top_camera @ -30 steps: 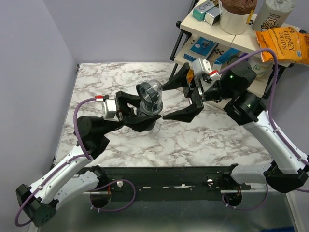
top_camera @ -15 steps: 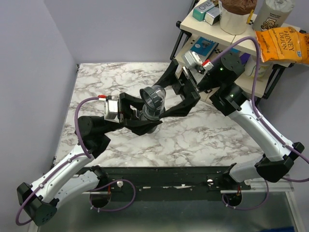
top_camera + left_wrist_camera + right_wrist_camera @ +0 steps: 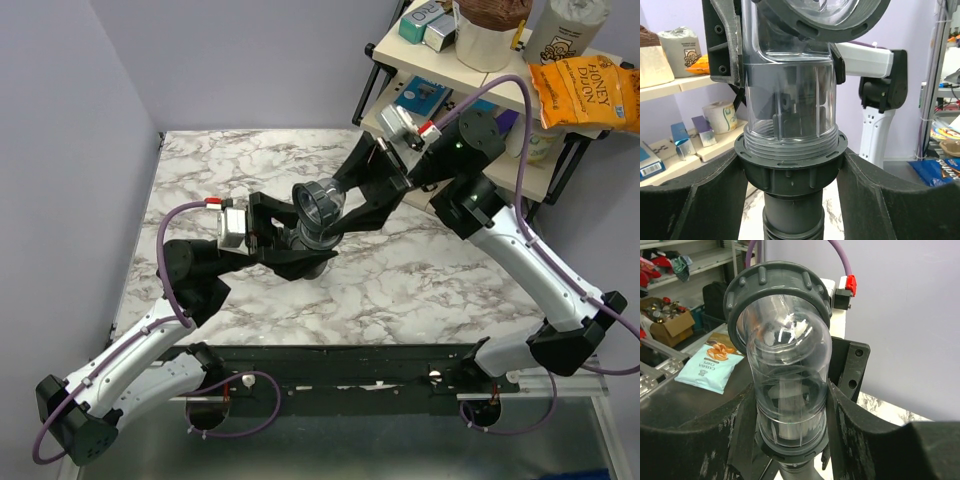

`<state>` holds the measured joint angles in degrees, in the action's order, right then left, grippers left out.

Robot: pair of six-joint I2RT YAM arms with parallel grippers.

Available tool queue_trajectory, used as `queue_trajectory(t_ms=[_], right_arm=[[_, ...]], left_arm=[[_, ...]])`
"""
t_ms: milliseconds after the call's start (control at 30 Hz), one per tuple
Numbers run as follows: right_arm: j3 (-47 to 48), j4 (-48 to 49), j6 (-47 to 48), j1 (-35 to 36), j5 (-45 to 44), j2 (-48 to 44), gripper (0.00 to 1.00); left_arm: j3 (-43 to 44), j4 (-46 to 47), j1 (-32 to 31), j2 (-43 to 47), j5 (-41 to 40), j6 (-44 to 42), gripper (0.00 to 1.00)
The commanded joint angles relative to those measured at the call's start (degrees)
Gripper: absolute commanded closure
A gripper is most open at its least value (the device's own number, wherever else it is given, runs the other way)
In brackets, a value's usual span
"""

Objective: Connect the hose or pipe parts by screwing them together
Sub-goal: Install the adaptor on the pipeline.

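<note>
Top external view had the shelf (image 3: 432,62) at the far right holding a white tub (image 3: 485,45), an orange snack bag (image 3: 585,90) and, lower down, blue boxes (image 3: 420,96). Above the marble surface (image 3: 420,290), mid-scene, the clear elbow (image 3: 320,205) stood upright on its dark collar nut (image 3: 790,167), which the left jaws clamped. Right jaws straddled the elbow's clear body (pressing or merely close, I cannot tell), blocking its far-right side.

A robot lab: walled marble table (image 3: 400,292), shelf (image 3: 432,66) of snack packs (image 3: 585,92).
</note>
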<state>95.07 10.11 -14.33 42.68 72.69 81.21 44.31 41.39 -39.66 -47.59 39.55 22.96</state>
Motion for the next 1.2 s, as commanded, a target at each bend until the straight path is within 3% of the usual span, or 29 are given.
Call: queue_trajectory(t_ms=[0, 67, 233, 433, 533, 567, 633, 667, 767, 867, 1033, 1100, 1167], right_arm=[[-3.3, -5.7, 4.21, -0.31, -4.81, -2.89, 0.92], [-4.53, -9.39, 6.58, -0.23, -11.47, -4.47, 0.99], [-8.4, -13.1, 8.09, 0.21, -25.38, -7.82, 0.99], [-11.57, -19.06, 12.47, 6.44, -46.28, -9.58, 0.99], [-11.14, -22.14, 13.62, 12.85, -63.58, -8.1, 0.99], [-10.17, -24.59, 13.36, 16.09, -74.51, -7.04, 0.99], [-7.19, -28.89, 12.75, 18.92, -85.46, -2.58, 0.99], [-3.61, -33.09, 9.79, 20.59, -96.13, -1.24, 0.99], [1.5, -38.74, 2.85, 22.0, -108.84, 3.15, 0.99], [5.38, -40.77, 0.28, 24.63, -118.51, 8.06, 0.99], [22.32, -47.8, -0.79, 28.95, -131.9, 19.05, 0.98], [26.73, -51.5, -1.93, 30.18, -136.39, 23.53, 0.83], [31.31, -52.03, -1.06, 31.15, -139.55, 25.57, 0.74]], left_arm=[[2.26, 1.33, 0.02, 1.62, -6.65, -6.24, 1.0], [2.44, -0.34, 0.02, 1.98, -9.91, -8.1, 1.0], [3.15, -2.1, 0.02, 2.94, -17.65, -14.07, 1.0], [4.2, -2.45, 0.02, 3.03, -22.93, -18.3, 1.0], [4.64, -2.28, -0.07, 3.3, -27.67, -20.93, 1.0], [4.64, -2.1, 0.02, 3.38, -29.86, -22.24, 1.0], [4.55, -1.84, 0.02, 3.65, -31.81, -22.61, 1.0], [4.47, -1.92, 0.02, 3.74, -33.99, -24.26, 1.0], [4.29, -1.66, 0.02, 3.74, -36.73, -25.77, 1.0], [4.11, -1.83, -0.24, 3.65, -39.11, -27.26, 1.0], [3.15, -1.84, -0.42, 3.56, -41.83, -28.5, 1.0], [2.88, -1.66, -0.42, 3.39, -42.1, -28.58, 1.0], [2.53, -1.4, -0.42, 3.3, -42.62, -28.76, 1.0]])
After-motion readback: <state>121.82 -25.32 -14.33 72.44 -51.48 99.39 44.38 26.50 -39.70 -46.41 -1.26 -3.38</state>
